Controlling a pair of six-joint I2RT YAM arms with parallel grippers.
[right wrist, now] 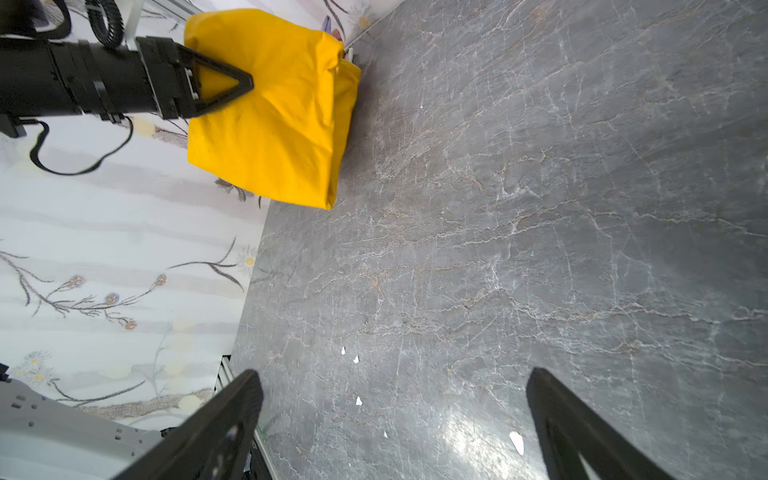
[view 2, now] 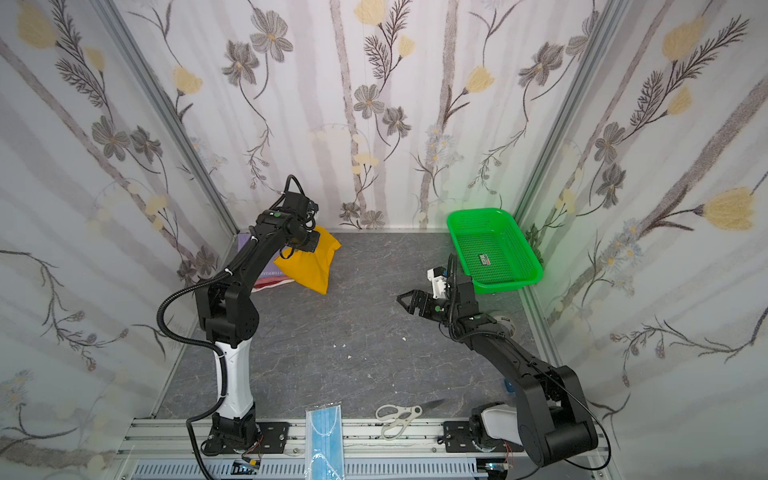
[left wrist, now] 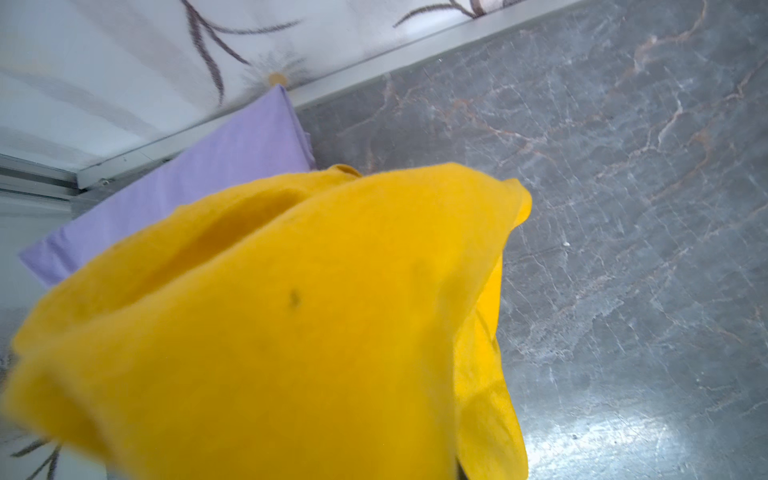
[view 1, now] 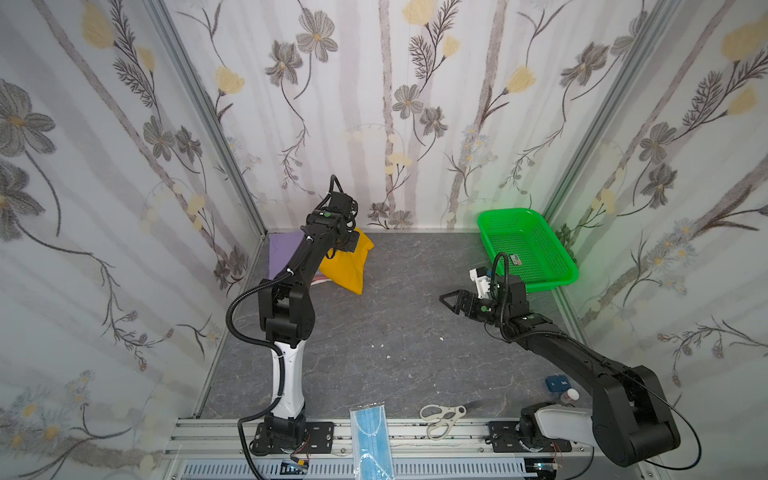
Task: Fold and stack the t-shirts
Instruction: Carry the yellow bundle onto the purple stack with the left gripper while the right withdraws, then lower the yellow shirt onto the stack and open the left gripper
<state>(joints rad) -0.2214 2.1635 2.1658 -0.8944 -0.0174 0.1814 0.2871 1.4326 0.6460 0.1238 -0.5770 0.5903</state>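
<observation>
Three floral walls, grey marbled tabletop; left pincer tight on yellow t-shirt, right pincer wide, empty

Robot lab, data-collection booth, not real home. Cues: left arm and right arm bolted to aluminium rail at front of grey marble-look desk. Aluminium posts frame corners. Floral wallpaper on three panel walls. Slotted cable duct, loose wires below rail. Staged props: yellow t-shirt, green basket, scissors, face mask.
</observation>
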